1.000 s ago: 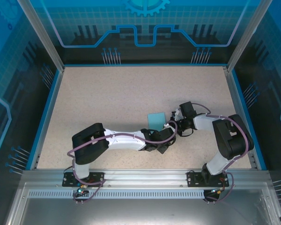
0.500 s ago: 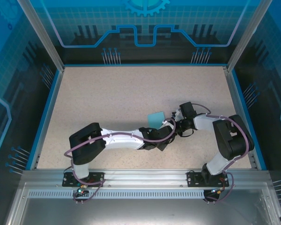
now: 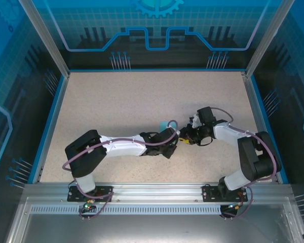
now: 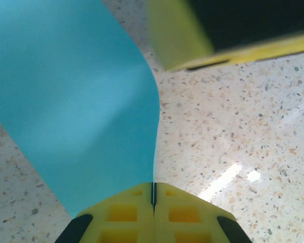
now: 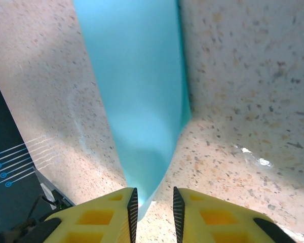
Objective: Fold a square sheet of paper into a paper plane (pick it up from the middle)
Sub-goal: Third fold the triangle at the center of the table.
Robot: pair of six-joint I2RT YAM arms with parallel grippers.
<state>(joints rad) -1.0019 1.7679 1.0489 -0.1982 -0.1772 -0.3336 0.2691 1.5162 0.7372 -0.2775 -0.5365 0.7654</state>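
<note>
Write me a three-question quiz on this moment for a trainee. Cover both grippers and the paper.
1. True or false: the left gripper is shut on the thin light-blue sheet of paper.
2. Pick one. The right gripper has its jaws: A) pressed tight together; B) slightly apart with the sheet's edge between them; C) wide apart with nothing between them.
3. Fill in: in the left wrist view, against the speckled beige table, the sheet looks ____ (flat or curved).

Key: 1 true. 2 B. 3 curved.
</note>
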